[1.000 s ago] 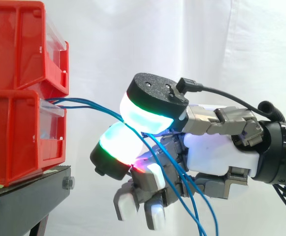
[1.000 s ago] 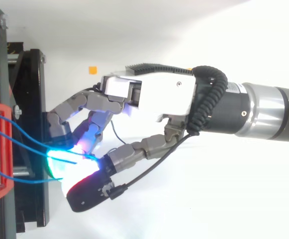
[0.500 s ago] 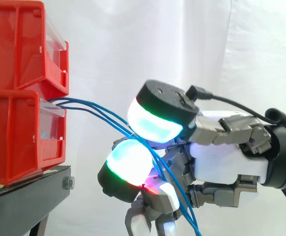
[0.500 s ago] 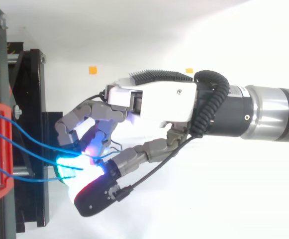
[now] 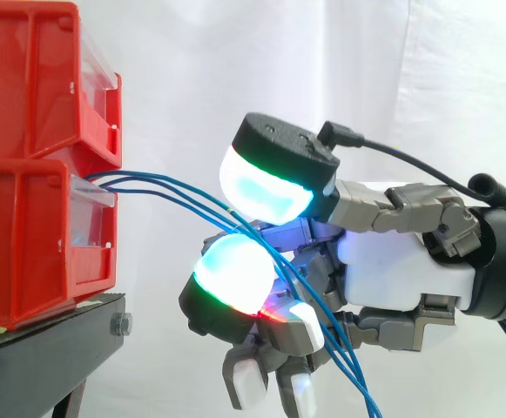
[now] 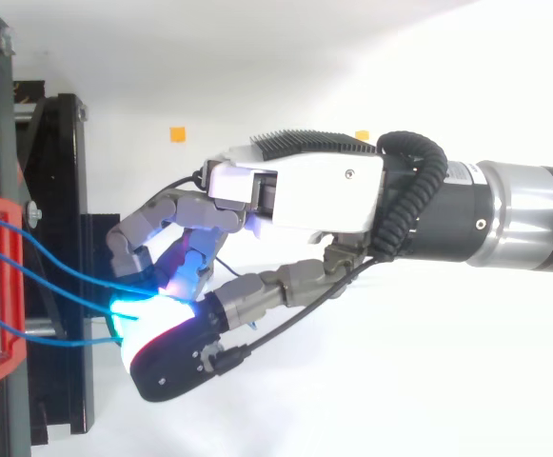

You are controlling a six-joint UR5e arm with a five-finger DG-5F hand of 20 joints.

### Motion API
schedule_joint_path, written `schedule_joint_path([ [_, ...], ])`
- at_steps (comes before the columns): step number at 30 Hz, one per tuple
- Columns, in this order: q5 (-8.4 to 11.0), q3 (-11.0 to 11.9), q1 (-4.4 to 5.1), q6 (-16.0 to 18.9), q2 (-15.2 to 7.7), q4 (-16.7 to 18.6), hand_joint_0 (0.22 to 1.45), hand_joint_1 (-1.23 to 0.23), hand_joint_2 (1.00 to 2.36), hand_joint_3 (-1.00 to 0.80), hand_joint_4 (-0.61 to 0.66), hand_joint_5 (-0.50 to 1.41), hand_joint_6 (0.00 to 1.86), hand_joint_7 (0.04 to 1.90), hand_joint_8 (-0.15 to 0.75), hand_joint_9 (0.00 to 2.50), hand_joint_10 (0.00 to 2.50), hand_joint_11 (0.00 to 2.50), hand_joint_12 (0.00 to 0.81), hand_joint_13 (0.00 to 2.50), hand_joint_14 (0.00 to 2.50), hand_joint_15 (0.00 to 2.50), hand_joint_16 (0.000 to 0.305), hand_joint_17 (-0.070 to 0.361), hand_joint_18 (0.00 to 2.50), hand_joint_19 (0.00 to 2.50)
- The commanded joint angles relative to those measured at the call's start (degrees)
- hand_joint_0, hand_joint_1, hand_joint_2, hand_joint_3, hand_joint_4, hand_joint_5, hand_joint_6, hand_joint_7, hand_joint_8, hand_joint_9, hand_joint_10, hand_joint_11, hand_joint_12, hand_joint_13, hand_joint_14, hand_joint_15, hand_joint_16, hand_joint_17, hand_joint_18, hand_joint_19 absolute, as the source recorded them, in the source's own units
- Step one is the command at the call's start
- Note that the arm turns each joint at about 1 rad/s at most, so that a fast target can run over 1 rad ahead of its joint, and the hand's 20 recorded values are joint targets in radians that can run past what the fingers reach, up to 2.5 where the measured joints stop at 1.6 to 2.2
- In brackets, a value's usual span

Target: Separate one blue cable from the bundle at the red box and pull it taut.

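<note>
I've eased the hand (image 5: 401,279) slightly away from the red bins (image 5: 26,226) and lower. Its glowing pads (image 5: 266,187) have parted, and the blue cables (image 5: 174,196) reach farther from the bins.

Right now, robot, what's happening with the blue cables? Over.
Hand shut on cables, pinched between pads. Three run from bin, sagging, not taut. Nothing in the way.

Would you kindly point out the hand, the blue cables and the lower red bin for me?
hand (image 5: 401,270): side view, on its white palm.
blue cables (image 5: 183,196): side view, on the strands running from the bin to the hand's pads.
lower red bin (image 5: 26,244): side view, on its red side wall.
</note>
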Motion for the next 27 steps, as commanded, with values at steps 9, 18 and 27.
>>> schedule_joint_path([
  [9,0.04,0.0,-0.18,-0.2,0.0,1.0,0.75,-0.90,1.00,-0.44,0.22,-0.19,0.93,1.15,0.373,0.92,0.01,0.95,0.394,0.86,0.02,0.62,0.051,0.116,0.95,0.67],
  [18,0.31,0.0,-0.18,-0.3,0.0,3.6,0.59,-0.88,1.00,-0.50,0.28,-0.17,0.92,1.14,0.376,0.96,0.01,0.97,0.384,0.83,0.02,0.62,0.051,0.115,0.92,0.68],
  [27,0.31,0.0,0.00,-0.3,0.0,3.7,0.60,-0.36,1.00,-0.50,0.27,-0.17,0.87,1.11,0.387,1.03,0.01,0.91,0.399,0.84,0.02,0.64,0.051,0.114,0.86,0.77],
])
